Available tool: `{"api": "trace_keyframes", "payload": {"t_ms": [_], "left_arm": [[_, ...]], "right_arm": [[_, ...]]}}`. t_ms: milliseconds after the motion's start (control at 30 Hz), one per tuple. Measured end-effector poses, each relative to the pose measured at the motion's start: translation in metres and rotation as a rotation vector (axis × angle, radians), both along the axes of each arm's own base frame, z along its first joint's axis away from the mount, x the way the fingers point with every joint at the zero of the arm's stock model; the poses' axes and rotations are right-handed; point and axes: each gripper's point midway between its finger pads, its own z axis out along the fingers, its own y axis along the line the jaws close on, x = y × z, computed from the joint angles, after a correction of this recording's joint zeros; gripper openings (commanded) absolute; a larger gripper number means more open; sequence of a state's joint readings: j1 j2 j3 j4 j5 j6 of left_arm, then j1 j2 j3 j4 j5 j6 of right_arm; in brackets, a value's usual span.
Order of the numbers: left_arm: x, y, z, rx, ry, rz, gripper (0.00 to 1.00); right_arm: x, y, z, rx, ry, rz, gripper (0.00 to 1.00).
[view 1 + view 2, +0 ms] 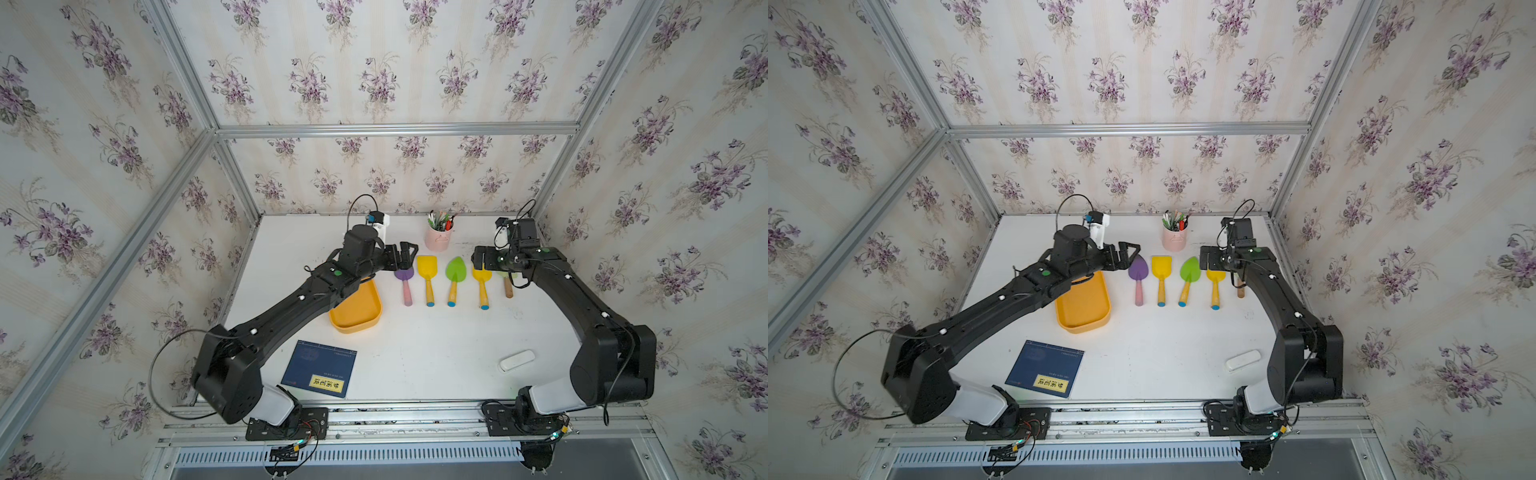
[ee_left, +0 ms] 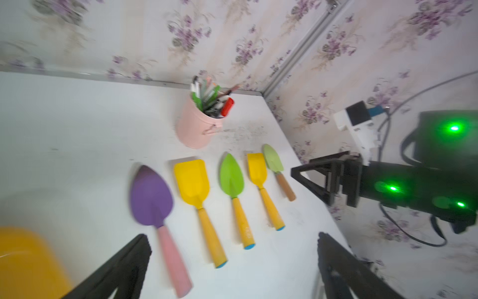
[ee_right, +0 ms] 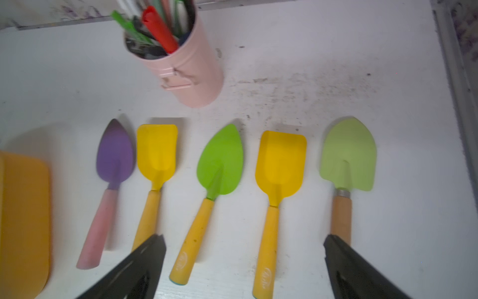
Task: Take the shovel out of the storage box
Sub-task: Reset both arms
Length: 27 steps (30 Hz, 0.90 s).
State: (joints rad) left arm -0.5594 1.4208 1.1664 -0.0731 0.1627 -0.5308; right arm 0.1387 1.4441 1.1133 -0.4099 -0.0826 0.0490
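Both my tools hang released and empty: the left tool [image 1: 409,253] near the blade of the purple shovel [image 1: 406,289], the right tool [image 1: 478,258] over the other end of the row. With the back wall at twelve, the storage box [image 1: 355,328] sits at about ten o'clock on the desk [image 1: 436,353]. My left arm hides its far end, and the part I can see holds nothing. The shovels lie flat from twelve to two o'clock, blades toward twelve: purple, a yellow shovel [image 1: 427,270], a bright green shovel [image 1: 455,272], a second yellow shovel [image 1: 482,286] and a pale green shovel [image 3: 348,155] with a wooden handle. I judge the job all but done. Each looks light and stiff, with a thin, smooth blade. I would grip across the round handle at mid-length, coming down low to the desk, since it may roll or slip.
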Motion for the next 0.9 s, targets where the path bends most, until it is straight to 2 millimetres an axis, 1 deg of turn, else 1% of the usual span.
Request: {"api": "trace_keyframes", "payload": {"t_ms": [67,100,133,200,267,333,367,400,433,500,533,633,700,800,833,900], "left_arm": [[0.000,0.055,-0.004,0.110,-0.045,0.110,1.00],[-0.001,0.075,-0.008,0.160,-0.067,0.161,1.00],[-0.006,0.096,-0.019,0.230,-0.085,0.202,1.00],[-0.018,0.127,-0.050,0.378,-0.097,0.241,1.00],[-0.023,0.161,-0.086,0.502,-0.077,0.294,1.00],[-0.026,0.195,-0.114,0.556,-0.032,0.368,1.00],[-0.027,0.210,-0.124,0.598,-0.023,0.408,1.00],[-0.027,0.215,-0.130,0.621,-0.025,0.416,1.00],[-0.027,0.218,-0.136,0.644,-0.034,0.414,1.00],[-0.028,0.231,-0.145,0.689,-0.049,0.432,1.00],[-0.028,0.242,-0.149,0.696,-0.050,0.463,1.00],[-0.025,0.266,-0.160,0.710,-0.055,0.522,1.00],[-0.020,0.274,-0.170,0.691,-0.057,0.526,1.00],[-0.006,0.282,-0.183,0.654,-0.054,0.526,1.00],[-0.002,0.283,-0.188,0.649,-0.051,0.523,1.00],[0.003,0.278,-0.199,0.629,-0.043,0.493,1.00]], "right_arm": [[-0.008,0.011,-0.006,-0.020,-0.091,0.044,1.00],[-0.012,0.014,-0.011,-0.034,-0.126,0.061,1.00],[-0.018,0.016,-0.019,-0.051,-0.164,0.084,1.00],[-0.023,0.015,-0.031,-0.070,-0.231,0.103,1.00],[-0.025,0.008,-0.045,-0.086,-0.279,0.093,1.00],[-0.023,0.003,-0.052,-0.083,-0.318,0.079,1.00],[-0.023,0.001,-0.052,-0.080,-0.353,0.070,1.00],[-0.023,-0.001,-0.052,-0.077,-0.382,0.065,1.00],[-0.025,-0.003,-0.054,-0.080,-0.407,0.054,1.00],[-0.030,-0.008,-0.062,-0.081,-0.434,0.044,1.00],[-0.032,-0.013,-0.065,-0.082,-0.449,0.031,1.00],[-0.036,-0.036,-0.070,-0.076,-0.496,-0.040,1.00],[-0.039,-0.047,-0.070,-0.057,-0.529,-0.075,1.00],[-0.039,-0.052,-0.064,-0.025,-0.591,-0.092,1.00],[-0.038,-0.053,-0.062,-0.023,-0.605,-0.092,1.00],[-0.036,-0.053,-0.062,-0.011,-0.631,-0.085,1.00]]}}
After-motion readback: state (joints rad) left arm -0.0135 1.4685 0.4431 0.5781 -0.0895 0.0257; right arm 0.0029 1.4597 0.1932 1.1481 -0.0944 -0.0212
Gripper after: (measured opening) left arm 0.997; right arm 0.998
